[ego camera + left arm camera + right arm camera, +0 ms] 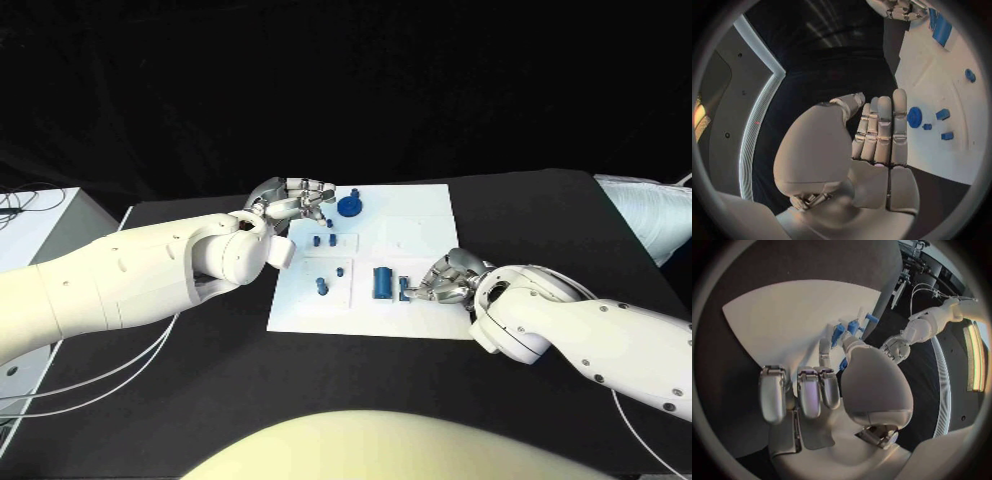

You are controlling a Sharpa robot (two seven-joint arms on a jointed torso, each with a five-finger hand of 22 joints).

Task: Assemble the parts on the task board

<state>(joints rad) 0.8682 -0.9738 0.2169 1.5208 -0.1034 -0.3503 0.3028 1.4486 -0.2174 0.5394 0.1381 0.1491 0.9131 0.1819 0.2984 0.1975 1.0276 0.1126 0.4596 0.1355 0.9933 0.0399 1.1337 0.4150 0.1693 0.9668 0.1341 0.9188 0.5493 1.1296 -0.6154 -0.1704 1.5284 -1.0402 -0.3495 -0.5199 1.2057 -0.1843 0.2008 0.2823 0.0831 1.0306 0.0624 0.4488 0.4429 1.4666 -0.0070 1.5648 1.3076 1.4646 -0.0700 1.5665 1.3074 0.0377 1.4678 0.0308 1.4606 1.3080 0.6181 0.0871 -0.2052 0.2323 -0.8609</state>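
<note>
White rectangular task board (418, 215) sits at frame centre. Small blue part (405, 292) is pinched by right hand (447, 279); left hand (289, 203) is empty, fingers nearly straight, at board's upper-left edge.

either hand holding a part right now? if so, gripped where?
Left hand: fingers straight and together in its wrist view, holding nothing. Right hand: fingers rest at a small blue part on the task board; whether they grip it cannot be told.
</note>
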